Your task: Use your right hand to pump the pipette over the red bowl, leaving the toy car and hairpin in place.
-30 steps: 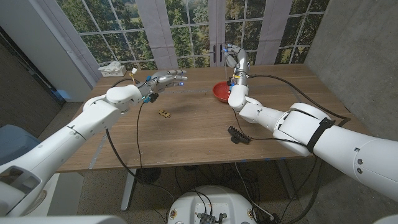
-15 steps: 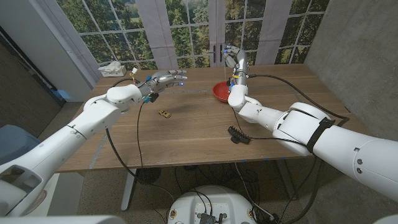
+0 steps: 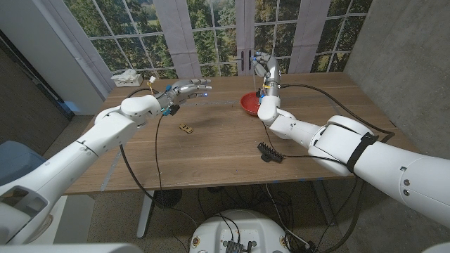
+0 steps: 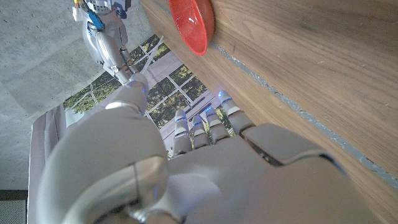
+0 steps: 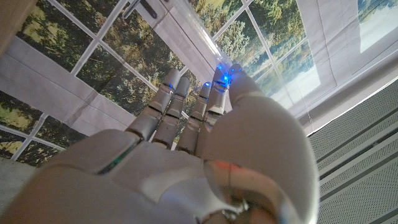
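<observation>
The right robot hand (image 3: 265,67) is raised above the red bowl (image 3: 250,104), which sits on the wooden table (image 3: 211,147) toward one o'clock from the table's middle. Its fingers (image 5: 186,102) are curled in close together, and a thin upright object, probably the pipette (image 3: 252,62), stands just beside them in the head view; whether the hand actually grips it cannot be told, since it is too small and partly hidden. The left robot hand (image 3: 184,89) hovers over the table toward eleven o'clock, fingers stretched out and apart, grasping nothing; the left wrist view shows those fingers (image 4: 205,121) near the table's far edge with the red bowl beyond. The toy car (image 3: 185,128) lies on the table just at ten o'clock from the middle, well apart from both hands. The dark hairpin (image 3: 269,152) lies toward four o'clock, close to the right forearm.
</observation>
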